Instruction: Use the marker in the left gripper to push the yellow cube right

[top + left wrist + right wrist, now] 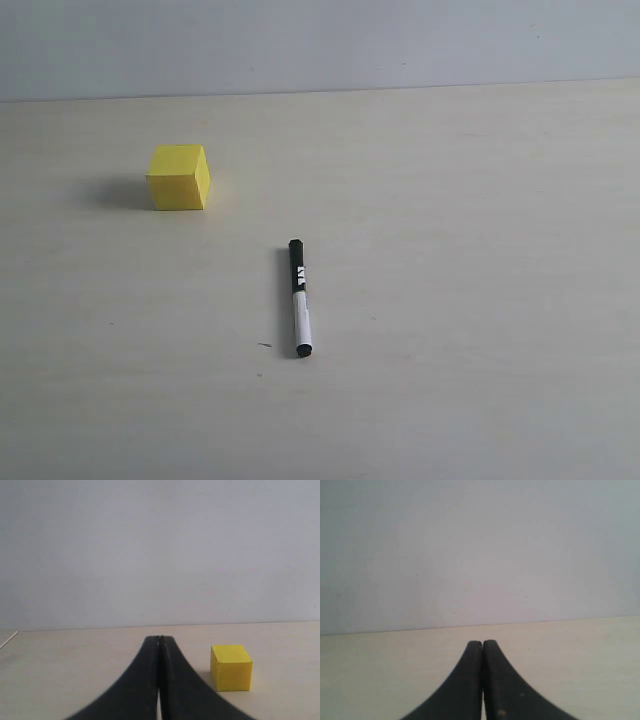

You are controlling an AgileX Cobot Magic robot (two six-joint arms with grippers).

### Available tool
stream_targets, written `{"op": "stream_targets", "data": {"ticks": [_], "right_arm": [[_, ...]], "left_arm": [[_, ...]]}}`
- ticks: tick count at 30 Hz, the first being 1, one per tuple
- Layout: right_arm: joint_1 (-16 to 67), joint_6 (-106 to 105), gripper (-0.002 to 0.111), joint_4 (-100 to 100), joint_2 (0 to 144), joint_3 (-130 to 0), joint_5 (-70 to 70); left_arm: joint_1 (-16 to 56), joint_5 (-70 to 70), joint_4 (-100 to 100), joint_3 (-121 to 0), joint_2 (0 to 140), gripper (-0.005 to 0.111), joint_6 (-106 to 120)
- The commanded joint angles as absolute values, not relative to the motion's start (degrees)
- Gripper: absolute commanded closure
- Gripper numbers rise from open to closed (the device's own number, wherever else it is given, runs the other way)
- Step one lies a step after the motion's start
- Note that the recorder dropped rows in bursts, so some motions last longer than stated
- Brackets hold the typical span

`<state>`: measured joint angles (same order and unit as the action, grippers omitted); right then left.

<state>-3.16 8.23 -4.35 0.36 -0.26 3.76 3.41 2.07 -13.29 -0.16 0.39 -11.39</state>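
The marker lies loose on the pale table, running roughly away from the exterior camera. It is well apart from the yellow cube, which sits farther back and to the left. No arm shows in the exterior view.

On my left wrist feed the left gripper has its fingers pressed together on nothing, with the cube ahead of them and off to one side. The right gripper is likewise pressed together and empty.

I judge the step in hand to be the pickup, since the push cannot start until the marker is held. To do it well I want to:

- spread the left fingers and descend square across the white barrel;
- pinch near one end, so a good length stands clear below the claw;
- carry the marker round to the cube's left face, keeping it low;
- meet the middle of that face and push slowly.

An off-centre touch would likely spin the cube rather than slide it right.
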Motion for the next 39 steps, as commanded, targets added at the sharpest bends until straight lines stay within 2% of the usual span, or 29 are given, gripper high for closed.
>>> {"op": "stream_targets", "data": {"ticks": [1, 6, 16, 26, 33, 39], "right_arm": [[-3.4, 8.1, 0.108, -4.6, 0.0, 0.0, 3.8], [-3.4, 8.2, 0.108, -4.6, 0.0, 0.0, 3.8], [-3.4, 8.2, 0.108, -4.7, 0.0, 0.0, 3.8], [-3.4, 8.1, 0.108, -4.4, 0.0, 0.0, 3.8], [-3.4, 8.1, 0.108, -4.4, 0.0, 0.0, 3.8], [-3.4, 8.1, 0.108, -4.4, 0.0, 0.0, 3.8]], "left_arm": [[3.3, 2.1, -13.3, 0.0, 0.0, 0.107, -11.5], [3.3, -2.2, -13.3, 0.0, 0.0, 0.107, -12.0], [3.3, -23.5, -12.9, 0.0, 0.0, 0.107, -41.4], [3.3, -23.7, -13.1, 0.0, 0.0, 0.107, -40.5], [2.6, -9.0, -8.6, 0.0, 3.0, 0.107, -25.9], [2.5, -13.8, -8.6, 0.0, 9.1, 0.107, -28.2]]}}
